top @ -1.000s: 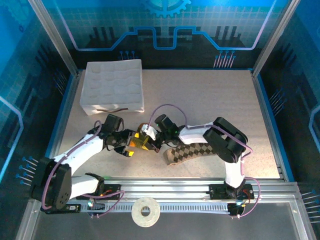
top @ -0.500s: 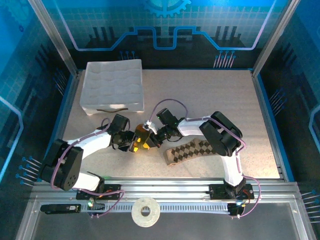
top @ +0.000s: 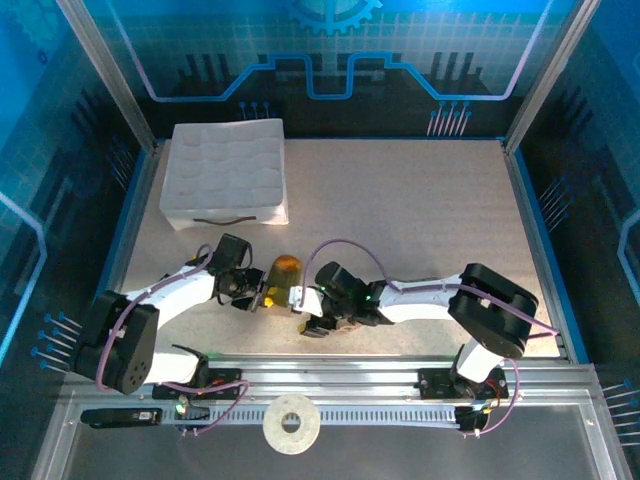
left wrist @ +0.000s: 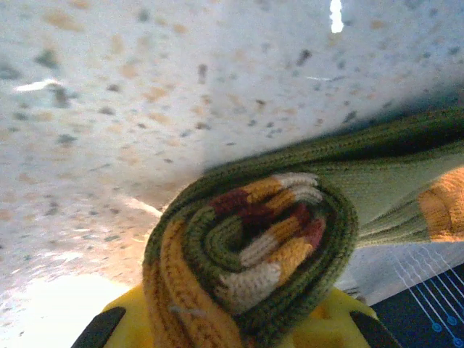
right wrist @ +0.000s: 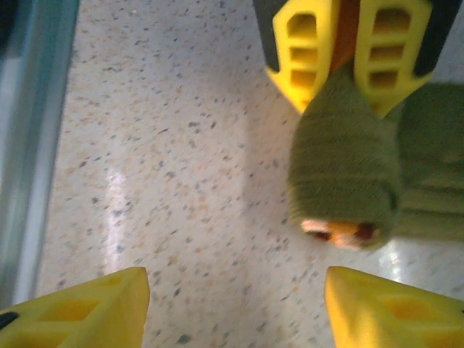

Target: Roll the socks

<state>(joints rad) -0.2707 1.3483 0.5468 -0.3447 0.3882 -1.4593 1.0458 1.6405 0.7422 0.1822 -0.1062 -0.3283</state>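
Observation:
The olive-green sock (left wrist: 254, 246) is wound into a tight roll, its striped cuff spiralling at the end. My left gripper (top: 262, 293) is shut on this roll, yellow fingers (right wrist: 304, 51) clamped on either side. The roll (right wrist: 344, 167) hangs from them toward the table, and the orange toe (top: 285, 266) sticks out behind. My right gripper (right wrist: 235, 304) is open just in front of the roll and holds nothing; it sits near the table's front edge (top: 305, 312). The tan argyle sock is hidden under my right forearm.
The white dimpled foam tray (top: 225, 172) stands at the back left. A white tape ring (top: 291, 424) lies on the front rail. The speckled tabletop (top: 420, 210) stretches bare to the back right. A metal rail (right wrist: 29, 145) runs along the near edge.
My right gripper has let go of the roll and pulled back toward the near edge, swinging over the argyle sock. My left gripper has closed on the roll and has shifted slightly.

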